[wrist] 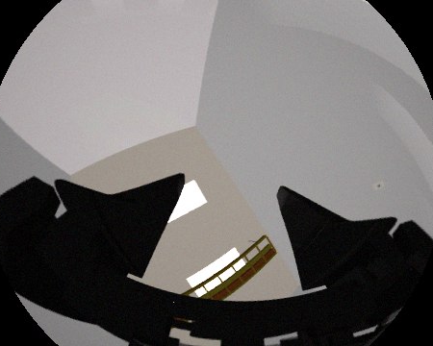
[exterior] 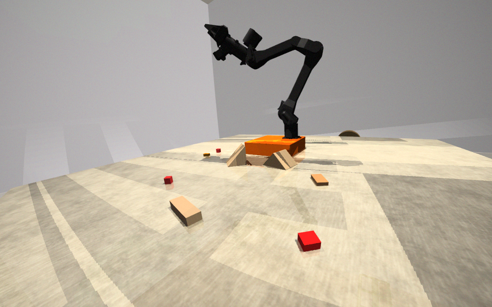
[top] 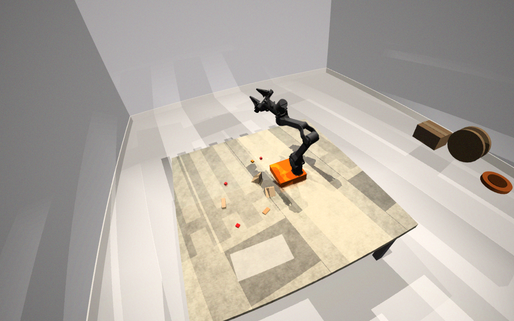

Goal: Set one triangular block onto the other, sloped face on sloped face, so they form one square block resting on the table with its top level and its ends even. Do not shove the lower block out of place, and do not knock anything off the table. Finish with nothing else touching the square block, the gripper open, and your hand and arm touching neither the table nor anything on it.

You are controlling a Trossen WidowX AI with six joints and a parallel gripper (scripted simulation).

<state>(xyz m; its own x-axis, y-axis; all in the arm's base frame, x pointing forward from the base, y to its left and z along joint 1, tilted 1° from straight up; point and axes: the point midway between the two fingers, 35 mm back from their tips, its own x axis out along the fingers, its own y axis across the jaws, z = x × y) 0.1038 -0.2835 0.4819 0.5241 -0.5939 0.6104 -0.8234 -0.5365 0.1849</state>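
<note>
One triangular block (top: pixel 257 179) (exterior: pixel 237 157) stands on the table (top: pixel 354 199) (exterior: pixel 469 229) near the orange base, its slope falling to the left in the exterior view. The other triangular block (top: pixel 269 191) (exterior: pixel 281 160) stands a short gap to its right in the exterior view, with a raised ridge. They are apart; which faces rest on the table is hard to tell. My gripper (top: pixel 253 93) (exterior: pixel 206 28) (wrist: pixel 233 185) is open and empty, high above the table and pointing upward and outward. The wrist view shows no blocks, only walls and ceiling.
The orange base (top: pixel 287 172) (exterior: pixel 267 146) is close behind the triangular blocks. A long wooden block (top: pixel 223 203) (exterior: pixel 185 209), a flat wooden block (top: pixel 266 210) (exterior: pixel 319 179), small red blocks (top: pixel 238 225) (exterior: pixel 308 240) and a small orange block (top: pixel 252 161) (exterior: pixel 206 154) lie around.
</note>
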